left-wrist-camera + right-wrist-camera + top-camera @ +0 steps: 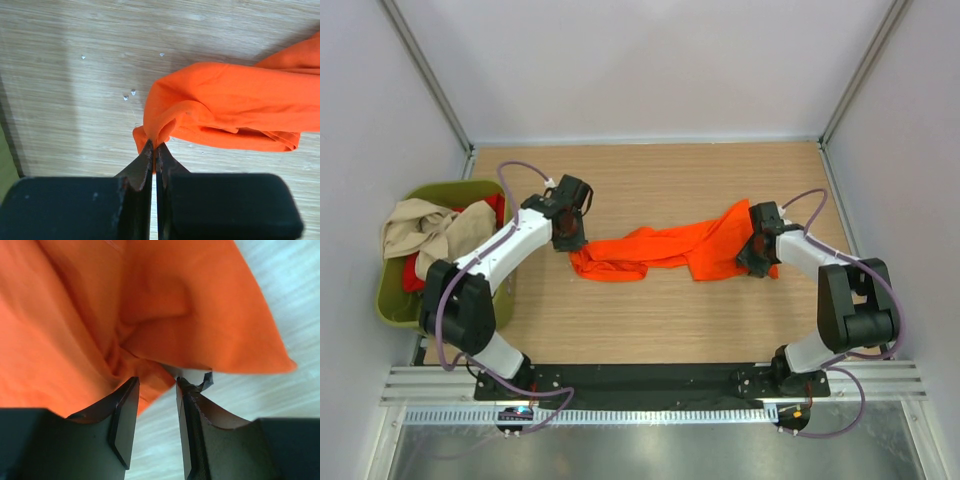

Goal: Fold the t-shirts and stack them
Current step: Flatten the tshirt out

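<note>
The bright orange cloth t-shirt (660, 245) lies bunched across the middle of the frame on the wooden table (670, 320). Our left gripper (155, 156) is clamped on its left end; our right gripper (157, 390) stands parted at its right edge, holding nothing. We should pinch that edge firmly, then pull the 2 ends apart evenly to flatten it.

I see the orange shirt (665, 248) drawn out into a long, crumpled band across the middle of the table (670, 330). It is thin and rope-like at its left end, wider and bunched at its right. The left gripper (154, 150) has its fingers pinched on the left tip. A beige shirt (420, 230) lies heaped over a red shirt (492, 212) in the green tub (392, 300) at the table's left edge.
</note>
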`<state>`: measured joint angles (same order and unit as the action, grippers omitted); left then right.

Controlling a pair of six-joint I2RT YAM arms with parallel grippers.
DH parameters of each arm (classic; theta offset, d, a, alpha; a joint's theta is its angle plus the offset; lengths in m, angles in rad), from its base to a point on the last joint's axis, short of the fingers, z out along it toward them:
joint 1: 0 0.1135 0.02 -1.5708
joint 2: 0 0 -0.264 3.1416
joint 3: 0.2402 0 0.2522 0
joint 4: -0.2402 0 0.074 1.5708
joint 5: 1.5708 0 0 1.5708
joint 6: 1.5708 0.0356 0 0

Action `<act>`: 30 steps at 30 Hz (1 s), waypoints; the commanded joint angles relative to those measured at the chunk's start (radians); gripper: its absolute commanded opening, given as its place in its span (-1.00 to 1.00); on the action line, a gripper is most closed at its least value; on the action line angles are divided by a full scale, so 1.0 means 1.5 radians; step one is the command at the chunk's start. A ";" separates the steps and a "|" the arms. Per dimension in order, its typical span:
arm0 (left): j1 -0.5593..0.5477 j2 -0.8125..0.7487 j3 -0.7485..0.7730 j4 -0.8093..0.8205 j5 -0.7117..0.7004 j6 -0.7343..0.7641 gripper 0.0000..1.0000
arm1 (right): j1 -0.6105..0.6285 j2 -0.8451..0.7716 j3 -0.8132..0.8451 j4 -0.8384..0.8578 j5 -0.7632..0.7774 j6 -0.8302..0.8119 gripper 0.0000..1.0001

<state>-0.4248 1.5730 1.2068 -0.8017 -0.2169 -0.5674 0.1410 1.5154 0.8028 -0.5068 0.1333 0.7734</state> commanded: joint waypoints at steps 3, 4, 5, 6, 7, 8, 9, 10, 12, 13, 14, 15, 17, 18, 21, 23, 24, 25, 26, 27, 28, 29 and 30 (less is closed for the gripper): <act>0.003 -0.042 -0.011 0.015 0.006 -0.003 -1.00 | -0.002 0.024 -0.001 0.061 0.014 0.028 -0.15; 0.003 -0.046 -0.015 0.018 0.003 -0.003 -1.00 | -0.002 0.020 -0.003 0.064 0.014 0.030 -0.15; 0.003 -0.048 -0.019 0.020 0.002 -0.003 -0.99 | -0.001 0.018 -0.007 0.066 0.014 0.032 -0.15; 0.004 -0.049 -0.027 0.022 0.003 -0.003 -0.99 | -0.001 0.016 -0.009 0.069 0.016 0.035 -0.15; 0.003 -0.049 -0.030 0.025 0.009 -0.001 -1.00 | -0.001 0.027 -0.009 0.071 0.022 0.035 -0.15; 0.003 -0.045 -0.033 0.032 0.011 0.002 -0.99 | -0.002 0.035 -0.004 0.069 0.024 0.036 -0.17; 0.003 -0.044 -0.038 0.034 0.013 0.002 -0.99 | -0.002 0.044 -0.002 0.068 0.026 0.037 -0.21; 0.003 -0.042 -0.038 0.032 0.011 0.003 -0.97 | -0.001 0.058 -0.001 0.067 0.020 0.039 -0.26; 0.004 -0.041 -0.036 0.027 -0.009 0.006 -0.79 | -0.002 0.059 -0.004 0.069 0.016 0.032 -0.71; 0.003 -0.042 -0.023 0.009 -0.025 0.008 -0.68 | -0.002 0.053 -0.001 0.050 0.024 0.027 -0.82; 0.004 -0.046 -0.013 -0.005 -0.069 0.008 -0.54 | -0.002 0.026 0.017 0.030 0.044 0.020 -0.98; 0.003 -0.051 0.002 -0.020 -0.090 0.009 -0.30 | -0.001 0.007 0.030 0.008 0.053 0.011 -0.98; 0.003 -0.079 0.033 -0.051 -0.134 0.011 -0.01 | -0.001 -0.064 0.072 -0.069 0.073 -0.008 -0.98; 0.004 -0.090 0.037 -0.054 -0.135 0.011 0.04 | -0.001 -0.089 0.082 -0.090 0.076 -0.011 -0.98; 0.003 -0.141 0.025 -0.031 -0.045 -0.005 0.12 | -0.003 -0.167 0.105 -0.152 0.101 -0.023 -0.98; 0.002 -0.161 -0.009 -0.020 -0.002 -0.020 0.13 | -0.007 -0.189 0.122 -0.183 0.113 -0.029 -0.98; 0.001 -0.172 -0.027 -0.013 0.018 -0.027 0.13 | -0.011 -0.205 0.128 -0.193 0.121 -0.031 -0.98; 0.001 -0.191 -0.045 0.009 0.051 -0.033 0.13 | -0.011 -0.212 0.136 -0.208 0.126 -0.032 -0.98; 0.001 -0.202 -0.062 0.021 0.068 -0.043 0.13 | -0.019 -0.219 0.150 -0.216 0.134 -0.037 -0.98; 0.001 -0.211 -0.095 0.032 0.082 -0.049 0.14 | -0.022 -0.225 0.157 -0.221 0.140 -0.040 -0.98; 0.001 -0.222 -0.109 0.050 0.099 -0.055 0.14 | -0.027 -0.236 0.164 -0.235 0.155 -0.042 -0.98; 0.001 -0.225 -0.123 0.056 0.106 -0.073 0.14 | -0.034 -0.241 0.178 -0.241 0.164 -0.045 -0.98; 0.002 -0.227 -0.141 0.061 0.112 -0.083 0.17 | -0.046 -0.246 0.186 -0.247 0.169 -0.050 -0.99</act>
<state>-0.4232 1.2392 1.0649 -0.7742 -0.1486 -0.6270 0.1043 1.1694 1.0313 -0.7902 0.3019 0.7330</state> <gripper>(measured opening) 0.571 0.039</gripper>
